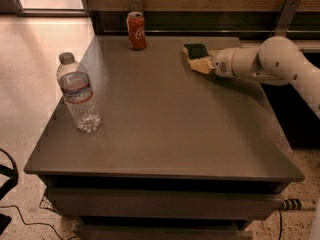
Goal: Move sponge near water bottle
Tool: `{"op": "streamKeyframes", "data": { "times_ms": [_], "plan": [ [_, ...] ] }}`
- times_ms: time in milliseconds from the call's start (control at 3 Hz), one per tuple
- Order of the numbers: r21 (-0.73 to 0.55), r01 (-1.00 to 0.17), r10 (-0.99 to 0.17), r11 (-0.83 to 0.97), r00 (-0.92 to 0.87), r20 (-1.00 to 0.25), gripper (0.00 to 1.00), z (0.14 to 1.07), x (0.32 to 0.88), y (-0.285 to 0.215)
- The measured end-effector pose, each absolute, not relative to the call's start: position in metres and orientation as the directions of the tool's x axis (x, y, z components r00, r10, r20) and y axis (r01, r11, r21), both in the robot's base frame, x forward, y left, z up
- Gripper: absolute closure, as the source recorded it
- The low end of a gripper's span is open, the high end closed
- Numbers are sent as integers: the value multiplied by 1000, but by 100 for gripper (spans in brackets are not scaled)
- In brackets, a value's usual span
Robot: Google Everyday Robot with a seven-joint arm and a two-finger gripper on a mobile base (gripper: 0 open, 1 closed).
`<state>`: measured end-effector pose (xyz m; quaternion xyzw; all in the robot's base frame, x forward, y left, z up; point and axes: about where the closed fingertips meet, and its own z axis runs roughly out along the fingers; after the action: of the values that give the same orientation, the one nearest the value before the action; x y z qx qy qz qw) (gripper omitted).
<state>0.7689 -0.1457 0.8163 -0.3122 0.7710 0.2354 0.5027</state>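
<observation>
The sponge (196, 50), dark green on top with pale foam below, lies at the back right of the grey table (165, 119). My gripper (202, 63) reaches in from the right on its white arm (270, 61) and is right at the sponge, touching or around its near side. The water bottle (77, 94), clear with a grey cap and a white-blue-red label, stands upright near the table's left edge, far from the sponge.
A red soda can (136, 30) stands upright at the back edge, left of the sponge. A dark wall and shelf run behind the table. The floor drops away on the left, and cables lie on the floor at the lower left.
</observation>
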Motion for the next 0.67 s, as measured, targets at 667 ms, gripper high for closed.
{"op": "streamKeyframes", "data": {
  "times_ms": [667],
  "plan": [
    [49,-718,-245,694,-299,-922,100,817,769,-146]
  ]
}}
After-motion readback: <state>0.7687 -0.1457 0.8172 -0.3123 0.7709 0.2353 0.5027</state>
